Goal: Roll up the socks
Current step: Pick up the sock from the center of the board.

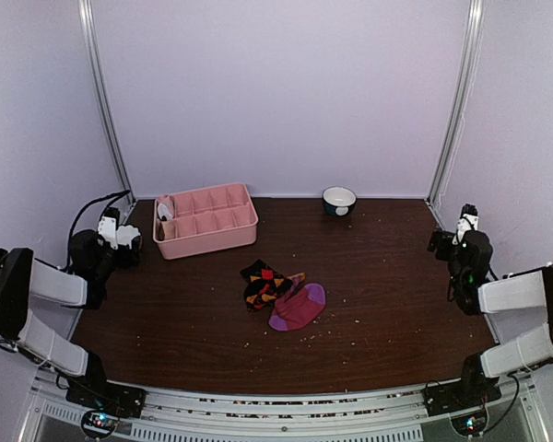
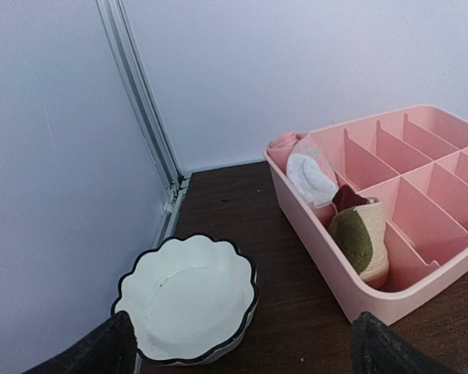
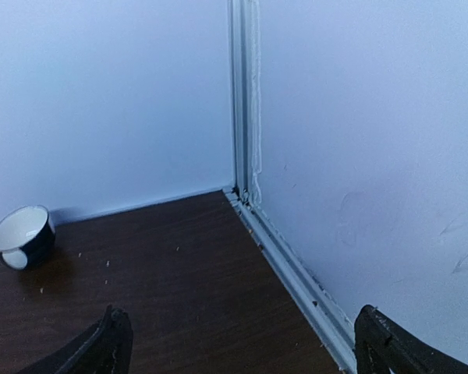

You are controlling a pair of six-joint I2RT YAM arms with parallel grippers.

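Socks (image 1: 278,293) lie unrolled in a loose heap on the near middle of the table (image 1: 396,276). A black argyle sock (image 1: 261,283) partly overlaps a pink sock (image 1: 300,308) with a purple end. Crumbs (image 1: 355,320) dot the wood around them.

Both arms sit at the table's sides, well apart from the heap. The left gripper (image 2: 240,354) hangs with jaws wide apart and nothing between them, above a white scalloped dish (image 2: 187,296) by the left wall. Just beside it stands the pink tray (image 2: 316,249), whose end compartments hold two rolled bundles (image 2: 363,241). The right gripper (image 3: 246,351), equally spread and empty, faces the far right corner, with a dark bowl (image 3: 22,236) near the back wall.

The overlap looks like the main hazard. A pinch at the seam could lift both socks at once, or drag one while the other bunches. Limp fabric may also spring open if a roll is let go too soon. A careless left reach could knock the dish or the tray.

No brand, label or lettering can be read anywhere.
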